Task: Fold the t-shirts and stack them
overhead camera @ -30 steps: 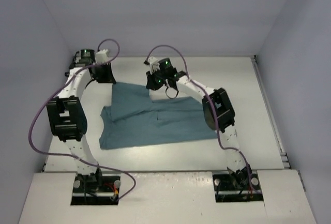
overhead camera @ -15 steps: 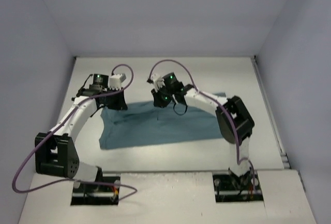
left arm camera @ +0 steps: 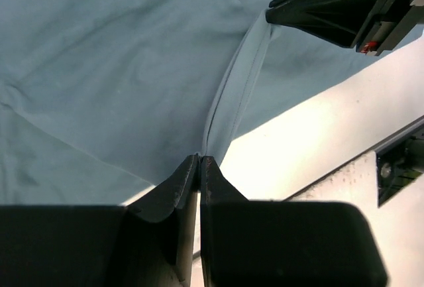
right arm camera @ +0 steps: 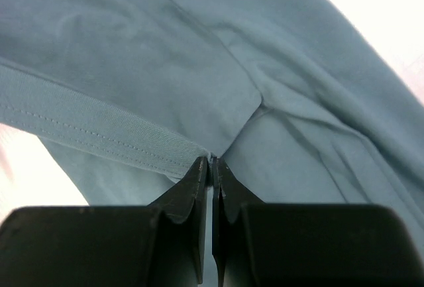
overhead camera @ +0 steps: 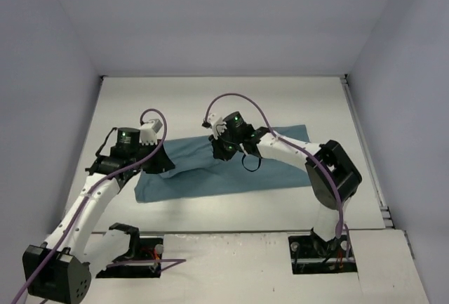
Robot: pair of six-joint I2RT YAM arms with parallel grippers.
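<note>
The teal t-shirt (overhead camera: 231,170) lies across the middle of the white table, its far edge lifted between the two grippers. My left gripper (overhead camera: 163,165) is shut on the t-shirt's hem (left arm camera: 235,95) over the garment's left part. The hem stretches taut from the left gripper (left arm camera: 200,156) to the right gripper's fingers (left arm camera: 331,8). My right gripper (overhead camera: 223,151) is shut on the same stitched hem (right arm camera: 99,124), pinched at its fingertips (right arm camera: 212,160). The cloth under the lifted edge lies in soft folds (right arm camera: 298,121).
The white table (overhead camera: 309,100) is walled on three sides. Its front edge carries both arm bases (overhead camera: 323,248). Purple cables (overhead camera: 238,100) loop above each wrist. A seam runs along the table's right side (overhead camera: 365,149).
Both grippers have carried the shirt's far edge toward the near side, folding it over the garment. The left arm has swung nearer; the right arm has drawn back.
</note>
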